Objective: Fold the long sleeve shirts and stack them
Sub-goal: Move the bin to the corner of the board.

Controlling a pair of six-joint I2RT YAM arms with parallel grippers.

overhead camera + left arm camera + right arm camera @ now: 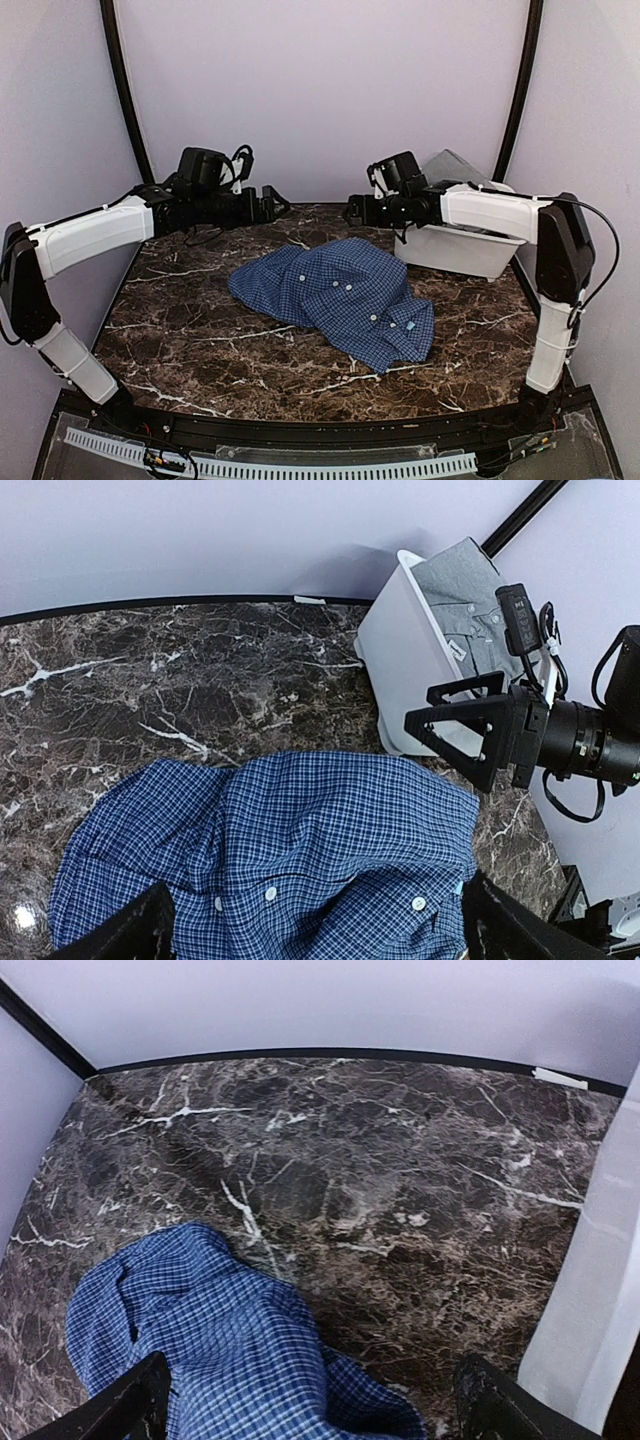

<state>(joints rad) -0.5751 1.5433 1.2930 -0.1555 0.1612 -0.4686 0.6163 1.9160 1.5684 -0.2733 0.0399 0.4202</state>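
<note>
Navy check shirt (335, 300) lies crumpled mid-table, long axis running far-left to near-right. Left gripper (277, 203) and right gripper (352, 210) hang high over the table, jaws wide, both empty. Cloth lies below both, and the right looks nearer. Grey shirt (470, 600) is in the white bin (455, 252).
</note>
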